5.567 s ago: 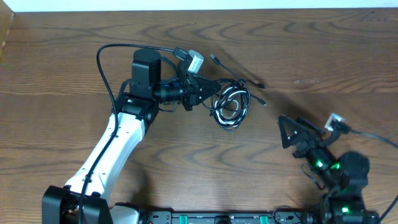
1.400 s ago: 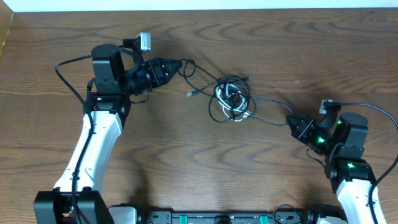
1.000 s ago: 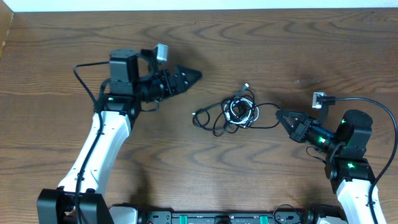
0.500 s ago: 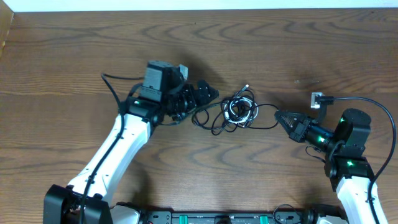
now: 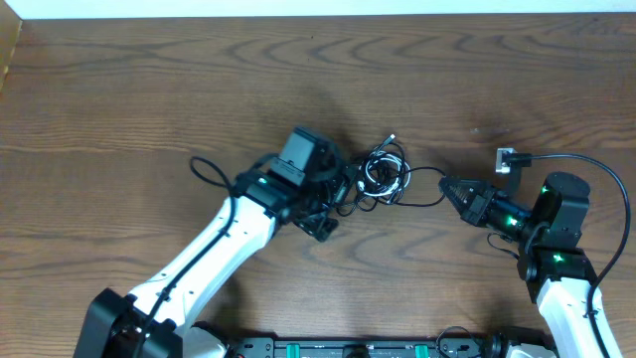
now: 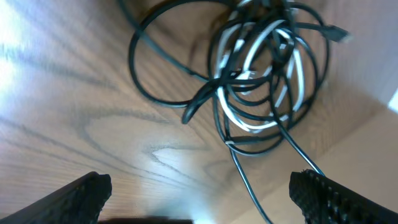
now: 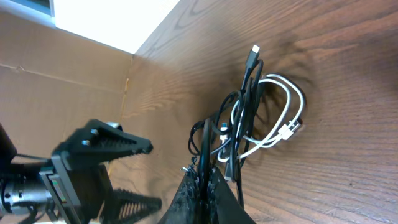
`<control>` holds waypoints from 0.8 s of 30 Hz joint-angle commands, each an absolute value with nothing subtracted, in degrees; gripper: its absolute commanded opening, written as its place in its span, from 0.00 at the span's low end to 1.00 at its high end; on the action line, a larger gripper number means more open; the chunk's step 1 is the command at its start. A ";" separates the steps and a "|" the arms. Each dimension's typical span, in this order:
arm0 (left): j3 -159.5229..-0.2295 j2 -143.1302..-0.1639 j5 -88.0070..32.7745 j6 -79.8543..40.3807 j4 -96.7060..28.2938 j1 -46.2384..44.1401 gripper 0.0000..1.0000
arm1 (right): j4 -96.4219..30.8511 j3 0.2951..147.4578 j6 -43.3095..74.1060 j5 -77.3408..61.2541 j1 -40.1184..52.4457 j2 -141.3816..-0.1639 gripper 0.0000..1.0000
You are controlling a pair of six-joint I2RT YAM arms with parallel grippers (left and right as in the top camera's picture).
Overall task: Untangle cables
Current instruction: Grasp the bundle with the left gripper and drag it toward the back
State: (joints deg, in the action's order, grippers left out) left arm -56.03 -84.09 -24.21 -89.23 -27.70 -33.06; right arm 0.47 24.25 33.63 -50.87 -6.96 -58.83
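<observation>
Overhead, the cables [image 5: 383, 174] are seen knotted on the tabletop [image 5: 119, 99], directly ahead of the left pincer [image 5: 336, 204], whose jaws are spread wide. The right pincer [image 5: 447, 186] is clamped on a black cable [image 5: 423, 203] drawn from the knot along its axis. The left arm is nearer. Which strand crosses which cannot be made out.

A dark brown wood-grain worktop [image 5: 119, 89] fills the overhead view, its long wavy grain running from the left edge to the right. A narrow white strip [image 5: 318, 7] borders the far edge, and a tan, cardboard-coloured surface [image 5: 8, 50] shows past the far left corner. From the right wrist, a tan panel [image 7: 62, 81] stands beyond the worktop's edge beneath a bright white area [image 7: 112, 18]. Pale glare washes over the wood in the left wrist view.
</observation>
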 commanded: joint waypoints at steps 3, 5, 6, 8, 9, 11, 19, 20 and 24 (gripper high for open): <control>-55.29 -87.53 -15.59 -104.09 -26.96 -37.56 0.98 | 0.40 24.36 32.51 -49.63 -7.40 -59.02 0.01; -55.29 -88.92 -14.48 -105.27 -25.78 -38.65 0.98 | 0.40 24.36 32.51 -49.63 -7.40 -59.02 0.01; -55.29 -90.00 -13.58 -105.32 -24.21 -39.29 0.98 | 0.40 24.36 32.51 -49.63 -7.40 -59.02 0.01; -55.29 -91.94 -12.05 -105.27 -20.51 -40.07 0.98 | 0.40 24.36 32.51 -49.63 -7.40 -59.02 0.01; -55.29 -93.23 -11.20 -105.30 -18.09 -40.38 0.98 | 0.40 24.36 32.51 -49.63 -7.40 -59.02 0.01; -55.29 -95.81 -10.92 -105.27 -13.54 -40.60 0.98 | 0.38 24.36 32.77 -49.67 -7.40 -59.02 0.01; -55.29 -104.07 -11.00 -105.27 -6.28 -41.23 0.70 | 0.30 24.36 33.39 -49.67 -7.40 -59.02 0.01; -55.29 -104.51 -10.81 -105.08 -5.80 -41.21 0.60 | 0.27 24.36 33.39 -49.65 -7.40 -59.02 0.01; -55.29 -104.12 -8.23 -97.76 -4.58 -41.06 0.20 | 0.23 24.36 33.39 -49.67 -7.40 -59.02 0.01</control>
